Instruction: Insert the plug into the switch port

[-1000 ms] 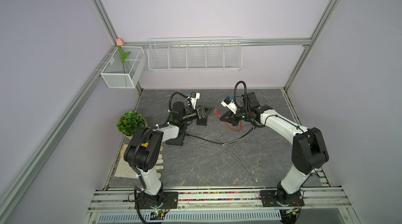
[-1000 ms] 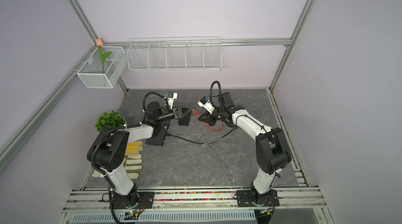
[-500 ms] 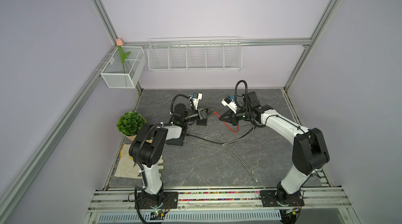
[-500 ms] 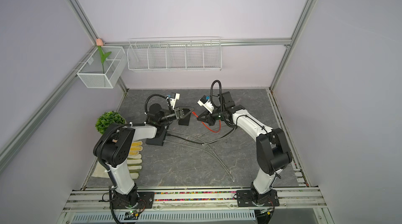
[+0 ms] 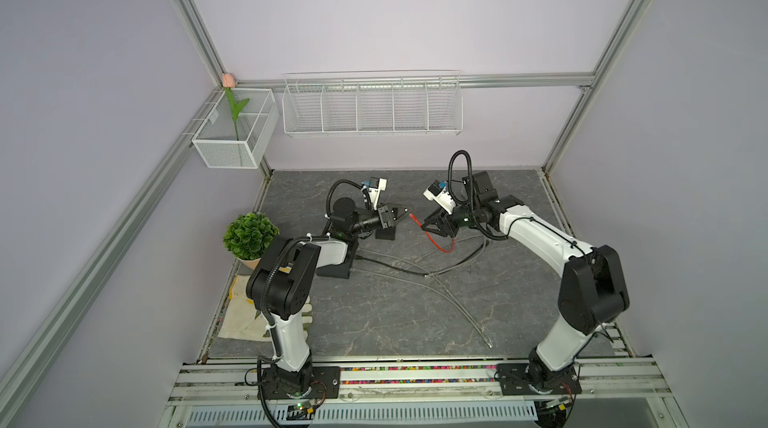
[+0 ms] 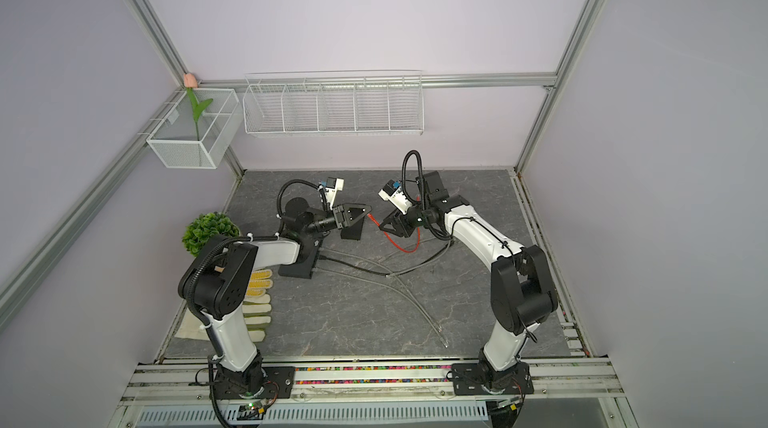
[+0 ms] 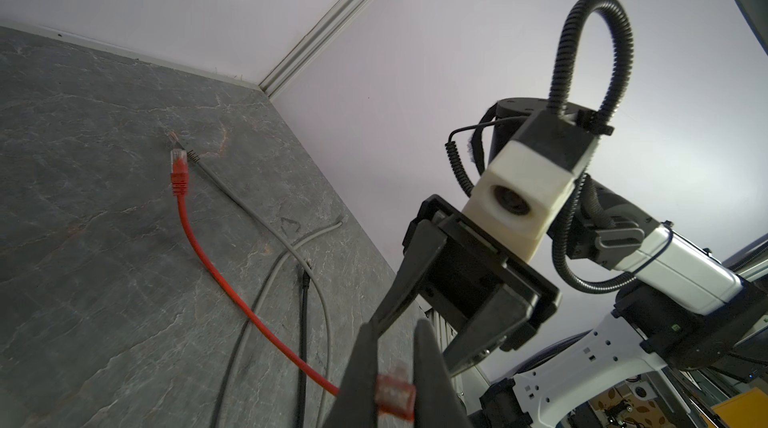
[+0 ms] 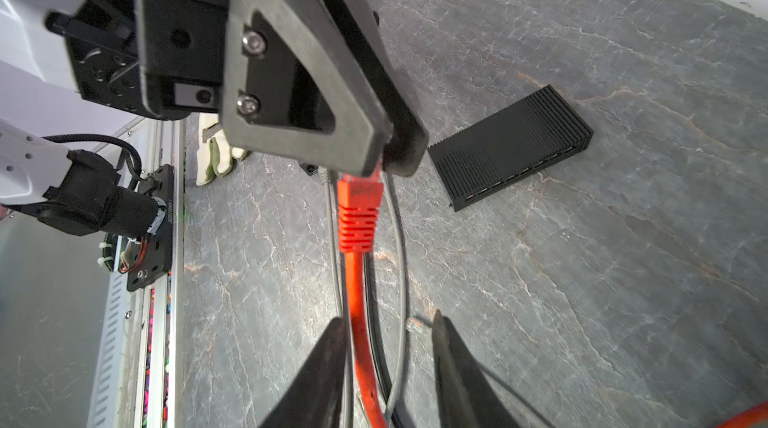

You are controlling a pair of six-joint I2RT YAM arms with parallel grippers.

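My left gripper [image 5: 409,211] is shut on the red plug [image 7: 395,397], held in the air above the table's middle; the plug [image 8: 359,201] sticks out below its fingers [image 8: 365,131]. The red cable [image 8: 360,343] hangs down from it and passes between the fingers of my right gripper [image 8: 388,318], which stands open and is not pinching it. In both top views the right gripper [image 5: 426,226] faces the left one closely. The black ribbed switch [image 8: 511,147] lies flat on the table just beneath the left gripper [image 6: 368,210], its row of ports facing the right. The cable's other plug [image 7: 179,168] lies on the table.
Grey and black cables [image 5: 415,274] cross the stone table [image 5: 415,322]. A black box [image 5: 337,270] sits under my left arm. A potted plant [image 5: 250,235] and work gloves [image 5: 245,314] are at the left edge. Wire baskets [image 5: 372,104] hang on the back wall.
My left gripper has closed on the red plug. My right gripper, shut on the plug end before, has opened and let it go. Both arms stayed close together.
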